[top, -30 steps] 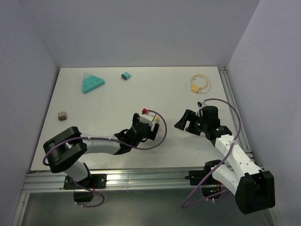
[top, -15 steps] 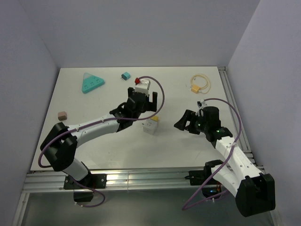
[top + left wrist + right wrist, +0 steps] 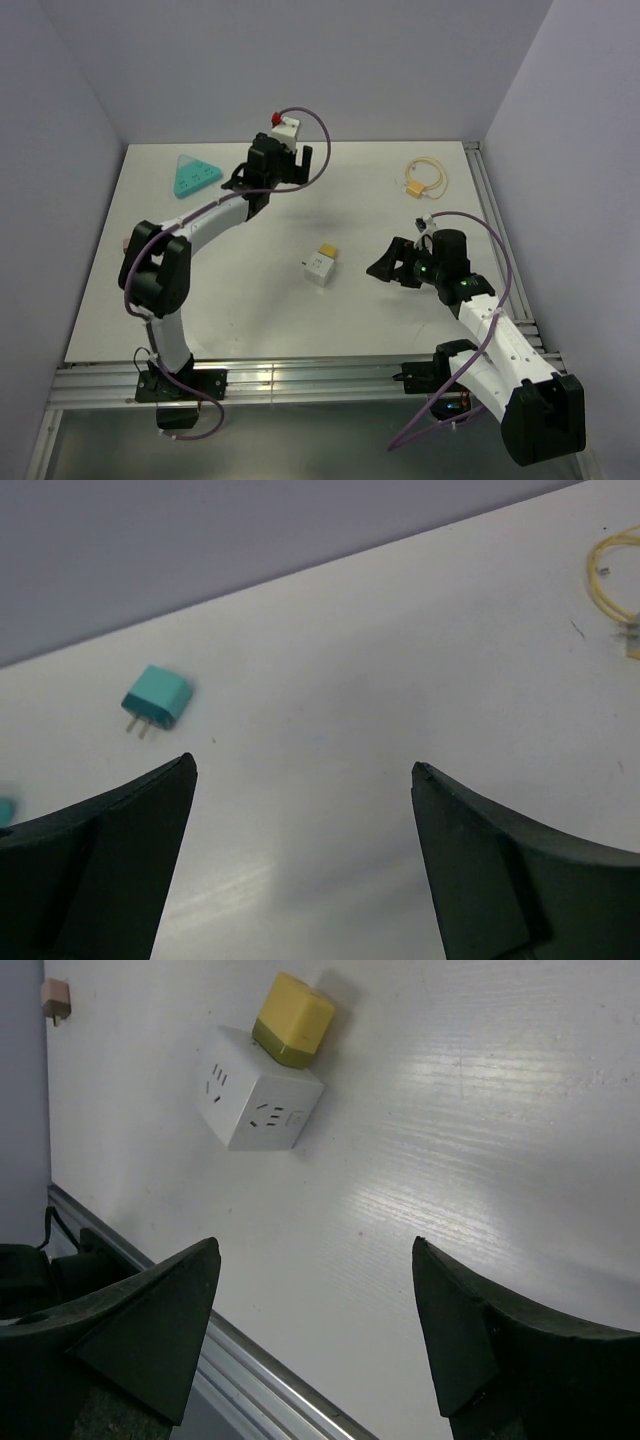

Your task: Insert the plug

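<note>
the left gripper [image 3: 283,163] hangs over the white tabletop [image 3: 230,300] at about 12 o'clock, close to the back wall, with its two dark fingers [image 3: 110,850] spread wide apart and nothing between them. in the left wrist view a small teal two-prong plug [image 3: 157,696] lies flat on the table at 10 o'clock from the gap between the fingers, apart from both, with its bare prongs pointing toward 7 o'clock. a thin yellow cable loop [image 3: 425,175] sits at 2 o'clock on the table.

near the table's centre stands a white cube socket [image 3: 318,272]. a yellow plug block [image 3: 327,250] sits flush against the face at its 1 o'clock side. the right gripper [image 3: 390,262] is at 3 o'clock from the cube, near it but not touching. its fingers are also wide apart and hold nothing.

a teal triangular power strip [image 3: 195,177] lies at 10 o'clock. a small pink plug [image 3: 55,998] shows at the 11 o'clock corner of the right wrist view.
</note>
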Robot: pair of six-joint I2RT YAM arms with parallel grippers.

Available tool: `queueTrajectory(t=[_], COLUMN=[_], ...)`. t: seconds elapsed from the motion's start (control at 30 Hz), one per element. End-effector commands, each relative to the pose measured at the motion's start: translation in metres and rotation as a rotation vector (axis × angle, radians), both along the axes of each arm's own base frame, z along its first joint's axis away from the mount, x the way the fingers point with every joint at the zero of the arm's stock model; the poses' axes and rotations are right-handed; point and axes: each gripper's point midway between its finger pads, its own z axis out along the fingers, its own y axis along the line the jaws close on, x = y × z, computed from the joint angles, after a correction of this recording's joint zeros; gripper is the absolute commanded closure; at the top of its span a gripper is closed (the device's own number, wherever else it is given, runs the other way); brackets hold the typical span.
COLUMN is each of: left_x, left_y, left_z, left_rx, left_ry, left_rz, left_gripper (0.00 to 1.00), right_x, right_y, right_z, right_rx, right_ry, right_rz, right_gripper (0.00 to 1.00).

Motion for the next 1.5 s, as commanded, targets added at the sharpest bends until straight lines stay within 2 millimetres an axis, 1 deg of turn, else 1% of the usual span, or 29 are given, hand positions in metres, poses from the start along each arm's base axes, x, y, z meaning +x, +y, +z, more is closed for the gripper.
queueTrajectory(t=[0.0,0.03,0.07,0.1,0.13,0.17,0.2,0.23,0.3,0.33,0.37,0.4,0.43,0.47,0.53,0.57,0.6,0.67,0.7,0.73,0.8,0.83,0.87,0.93,1.0,1.03,1.17,1.43,1.47], left_x=[0.034,0.046,0.053,0.063,0.073,0.08,0.083,0.093,0.1,0.107,0.113,0.12,0.122,0.127,0.138,0.142,0.147,0.154,0.156,0.158,0.164,0.166,0.168,0.17,0.172,0.172,0.175,0.18,0.179], left_y=[0.001,0.006,0.01,0.015,0.019,0.021,0.021,0.029,0.035,0.044,0.048,0.055,0.054,0.057,0.062,0.063,0.063,0.061,0.06,0.06,0.059,0.06,0.06,0.061,0.062,0.062,0.065,0.078,0.081], left_z=[0.015,0.028,0.025,0.013,0.024,0.008,0.005,0.013,-0.008,-0.008,-0.018,-0.017,-0.017,-0.029,-0.032,-0.049,-0.047,-0.062,-0.067,-0.082,-0.086,-0.098,-0.097,-0.113,-0.117,-0.124,-0.132,-0.129,-0.129], left_rx=[0.066,0.091,0.108,0.123,0.147,0.168,0.175,0.19,0.207,0.212,0.216,0.213,0.212,0.219,0.243,0.253,0.262,0.272,0.274,0.278,0.287,0.288,0.292,0.301,0.312,0.316,0.335,0.326,0.321], left_ry=[-0.065,-0.086,-0.082,-0.065,-0.101,-0.078,-0.079,-0.11,-0.076,-0.088,-0.084,-0.105,-0.121,-0.11,-0.133,-0.114,-0.133,-0.128,-0.126,-0.107,-0.118,-0.103,-0.109,-0.087,-0.083,-0.074,-0.072,-0.082,-0.076], left_rz=[-0.171,-0.176,-0.18,-0.201,-0.212,-0.227,-0.254,-0.261,-0.291,-0.295,-0.3,-0.296,-0.326,-0.329,-0.321,-0.324,-0.322,-0.333,-0.343,-0.347,-0.344,-0.34,-0.346,-0.348,-0.351,-0.355,-0.35,-0.339,-0.344], left_gripper=[0.07,0.08,0.08,0.08,0.08,0.08,0.08,0.08,0.11,0.11,0.11,0.12,0.12,0.12,0.13,0.13,0.13,0.13,0.13,0.14,0.14,0.13,0.13,0.13,0.13,0.13,0.14,0.14,0.17], right_x=[0.002,0.002,0.002,0.003,0.003,0.003,0.003,0.003,0.003,0.003,0.002,0.002,0.002,0.001,0.002,0.003,0.004,0.005,0.005,0.006,0.006,0.006,0.006,0.007,0.008,0.008,0.009,0.01,0.011], right_y=[0.004,0.004,0.004,0.005,0.005,0.004,0.004,0.004,0.004,0.004,0.004,0.004,0.004,0.004,0.002,0.002,0.001,-0.001,-0.001,-0.002,-0.003,-0.003,-0.004,-0.005,-0.006,-0.006,-0.006,-0.007,-0.007], right_z=[0.008,0.008,0.007,0.007,0.006,0.006,0.006,0.005,0.004,0.003,0.001,0.0,0.0,0.0,-0.001,-0.001,-0.002,-0.005,-0.006,-0.007,-0.01,-0.011,-0.011,-0.012,-0.012,-0.012,-0.015,-0.02,-0.02], right_rx=[0.024,0.024,0.024,0.024,0.021,0.022,0.022,0.02,0.019,0.018,0.018,0.017,0.016,0.016,0.008,0.005,0.001,-0.009,-0.01,-0.015,-0.021,-0.023,-0.024,-0.028,-0.034,-0.035,-0.04,-0.048,-0.05], right_ry=[-0.054,-0.055,-0.055,-0.057,-0.055,-0.051,-0.05,-0.048,-0.04,-0.036,-0.03,-0.03,-0.027,-0.025,-0.023,-0.021,-0.021,-0.012,-0.004,0.0,0.006,0.008,0.008,0.011,0.013,0.014,0.025,0.05,0.049], right_rz=[0.031,0.033,0.033,0.034,0.035,0.033,0.033,0.034,0.033,0.032,0.031,0.032,0.03,0.032,0.023,0.019,0.014,0.003,0.003,-0.001,-0.007,-0.012,-0.017,-0.022,-0.027,-0.029,-0.03,-0.032,-0.034], right_gripper=[0.16,0.16,0.16,0.16,0.16,0.16,0.16,0.16,0.17,0.17,0.17,0.17,0.17,0.17,0.17,0.17,0.17,0.17,0.17,0.17,0.17,0.17,0.17,0.17,0.17,0.17,0.17,0.18,0.18])
